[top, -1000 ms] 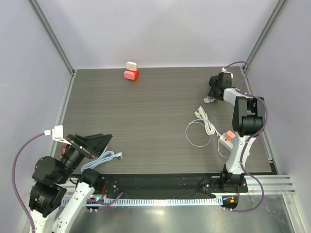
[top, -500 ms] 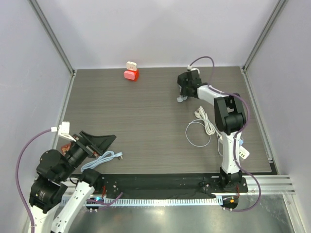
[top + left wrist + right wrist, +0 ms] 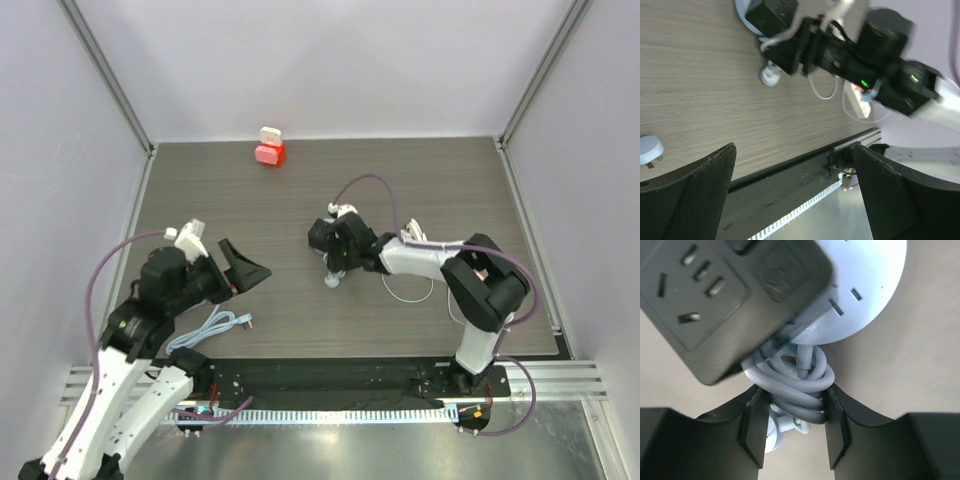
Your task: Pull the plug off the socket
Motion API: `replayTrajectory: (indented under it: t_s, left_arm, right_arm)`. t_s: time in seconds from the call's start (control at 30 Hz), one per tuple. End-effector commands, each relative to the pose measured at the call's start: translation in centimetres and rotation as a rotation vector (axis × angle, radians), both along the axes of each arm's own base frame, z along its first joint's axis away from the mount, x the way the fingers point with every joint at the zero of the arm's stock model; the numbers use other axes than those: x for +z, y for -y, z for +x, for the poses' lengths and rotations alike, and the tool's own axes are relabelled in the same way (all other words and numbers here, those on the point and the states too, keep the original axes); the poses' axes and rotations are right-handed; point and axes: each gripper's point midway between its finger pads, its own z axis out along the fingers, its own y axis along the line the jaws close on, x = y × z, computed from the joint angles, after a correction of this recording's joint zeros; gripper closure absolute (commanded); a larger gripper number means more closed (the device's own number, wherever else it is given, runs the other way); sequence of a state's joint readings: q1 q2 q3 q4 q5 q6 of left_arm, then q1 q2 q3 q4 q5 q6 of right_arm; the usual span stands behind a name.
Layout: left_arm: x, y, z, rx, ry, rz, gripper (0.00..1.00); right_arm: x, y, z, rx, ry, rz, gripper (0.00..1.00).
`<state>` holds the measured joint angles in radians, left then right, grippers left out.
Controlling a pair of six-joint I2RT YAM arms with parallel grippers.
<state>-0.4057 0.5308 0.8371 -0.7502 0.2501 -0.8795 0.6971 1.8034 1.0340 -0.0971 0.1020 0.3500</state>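
The right gripper [image 3: 796,400] clenches the coiled cord [image 3: 790,375] just beside the socket [image 3: 870,285], with the plug [image 3: 725,290] seated. Left of the socket, the left gripper [image 3: 792,155] gapes.

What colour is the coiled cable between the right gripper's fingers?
Light grey; the coiled cable shows best in the right wrist view.

Socket [image 3: 865,290] and black adapter [image 3: 725,295] cut by top edge; plug [image 3: 784,431], seemingly, half hidden behind cable coil [image 3: 795,385].

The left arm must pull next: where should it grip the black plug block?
Probably across the flat sides of the black plug block, coming from the end away from the right claw, shut on the coiled cable. It overhangs the round socket, leaving them exposed.
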Motion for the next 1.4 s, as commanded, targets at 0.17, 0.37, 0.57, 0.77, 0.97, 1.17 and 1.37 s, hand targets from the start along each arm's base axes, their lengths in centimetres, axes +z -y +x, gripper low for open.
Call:
replayTrajectory:
  t_s: [0.17, 0.37, 0.57, 0.77, 0.97, 1.17, 1.37]
  left_arm:
    - [-4.7, 2.4, 3.3, -0.043, -0.088, 0.067, 0.0]
    - [-6.5, 3.5, 5.1, -0.011, -0.048, 0.32, 0.0]
    - [-7.0, 5.0, 6.8, -0.026, 0.003, 0.507, 0.0]
    - [-6.6, 8.4, 8.9, -0.132, 0.059, 0.66, 0.0]
    - [-8.6, 11.5, 10.5, -0.289, 0.051, 0.758, 0.0]
    - [-11.0, 13.5, 11.1, -0.369, 0.036, 0.824, 0.02]
    - [-13.2, 14.6, 10.9, -0.4, -0.004, 0.839, 0.12]
  right_arm:
    - [-1.1, -2.1, -11.5, 0.053, -0.109, 0.155, 0.53]
    - [0.0, -1.5, -12.7, 0.05, -0.102, 0.18, 0.31]
    - [4.1, -0.2, -12.0, 0.027, -0.032, 0.163, 0.14]
    - [8.3, 4.9, -10.2, -0.14, 0.041, 0.224, 0.07]
    - [10.0, 8.4, -9.9, -0.202, 0.031, 0.317, 0.06]
    - [8.3, 9.5, -10.7, -0.229, 0.007, 0.282, 0.06]
    - [7.6, 9.4, -10.6, -0.241, -0.022, 0.27, 0.06]
